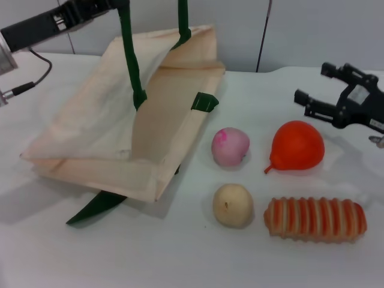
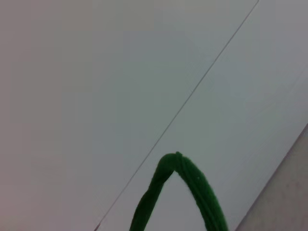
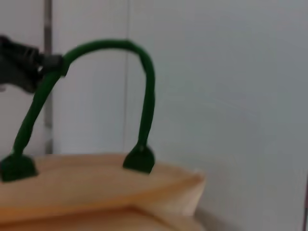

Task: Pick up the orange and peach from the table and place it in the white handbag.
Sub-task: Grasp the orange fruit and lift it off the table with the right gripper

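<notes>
The white handbag [image 1: 102, 120] lies on the table at the left with its mouth open toward the fruits. My left gripper [image 1: 114, 6] is at the top left, shut on one dark green strap handle [image 1: 132, 60] and holding it up. The handle also shows in the left wrist view [image 2: 183, 168] and the right wrist view [image 3: 144, 82]. The peach [image 1: 230, 146] sits just right of the bag. The orange [image 1: 298, 146] is right of the peach. My right gripper [image 1: 315, 84] is open and empty, just behind and right of the orange.
A beige round fruit [image 1: 233, 204] lies in front of the peach. A striped orange-and-cream bread loaf [image 1: 315, 219] lies in front of the orange. The bag's second green handle [image 1: 96, 207] trails on the table at its near side. A wall stands behind the table.
</notes>
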You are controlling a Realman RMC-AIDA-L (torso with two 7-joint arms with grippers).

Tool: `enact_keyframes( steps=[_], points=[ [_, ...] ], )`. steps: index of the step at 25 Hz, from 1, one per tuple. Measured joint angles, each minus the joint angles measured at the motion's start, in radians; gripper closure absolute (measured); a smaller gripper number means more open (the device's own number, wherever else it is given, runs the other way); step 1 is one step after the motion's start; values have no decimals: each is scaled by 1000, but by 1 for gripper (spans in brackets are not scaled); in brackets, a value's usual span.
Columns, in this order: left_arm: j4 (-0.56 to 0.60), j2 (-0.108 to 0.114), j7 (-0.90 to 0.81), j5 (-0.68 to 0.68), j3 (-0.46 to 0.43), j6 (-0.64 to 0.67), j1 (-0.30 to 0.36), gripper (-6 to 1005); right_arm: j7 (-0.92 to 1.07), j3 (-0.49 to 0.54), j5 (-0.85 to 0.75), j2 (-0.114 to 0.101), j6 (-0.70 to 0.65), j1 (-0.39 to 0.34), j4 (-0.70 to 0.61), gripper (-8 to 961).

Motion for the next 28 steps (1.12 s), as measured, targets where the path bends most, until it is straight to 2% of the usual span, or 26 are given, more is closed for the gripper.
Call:
enact_keyframes(
  steps=[12, 20, 28],
  points=[
    [1, 2, 5, -16, 0, -15, 10, 879, 123, 0, -229, 1, 18, 36, -40, 69],
    [2, 10, 7, -41, 0, -57, 10, 880, 176, -1, -299, 3, 130, 56, -45, 70],
    [2, 11, 7, -49, 0, -58, 10, 880, 301, -3, -495, 6, 242, 129, -7, 72]
  ],
)
